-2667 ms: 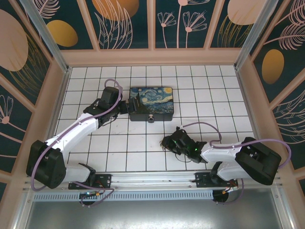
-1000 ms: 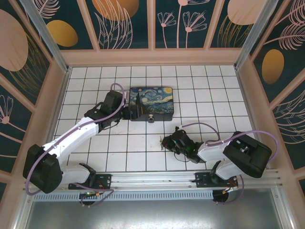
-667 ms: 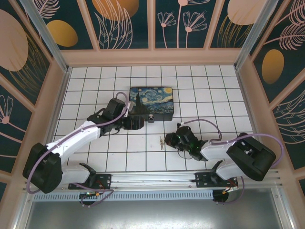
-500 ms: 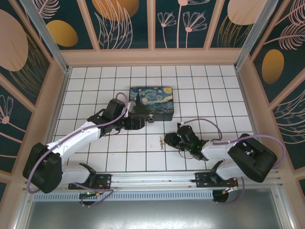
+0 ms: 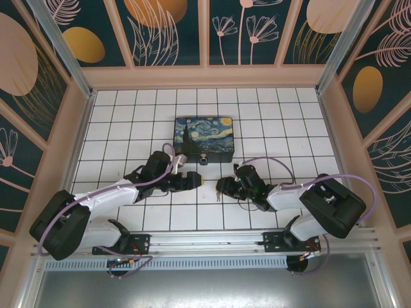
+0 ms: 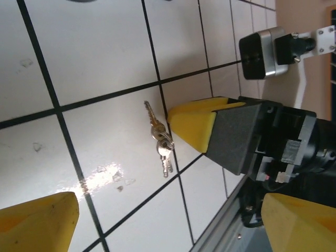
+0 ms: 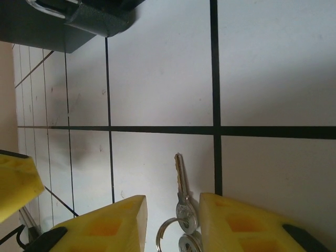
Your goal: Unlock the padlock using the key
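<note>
- Right gripper (image 7: 172, 203): yellow fingers slightly parted around small silver key bunch (image 7: 181, 207). Contact unclear.
- Keys lie flat on white tiled table (image 5: 128, 122), in front of Starry-Night-printed dark box (image 5: 204, 136).
- Left gripper (image 5: 195, 181): jaws wide, empty, in front of box.
- Right wrist view resolves dark grey padlock (image 7: 100, 22) on box front; top view shows mere blob.
- Half second ago, left gripper sat nearer box.
</note>
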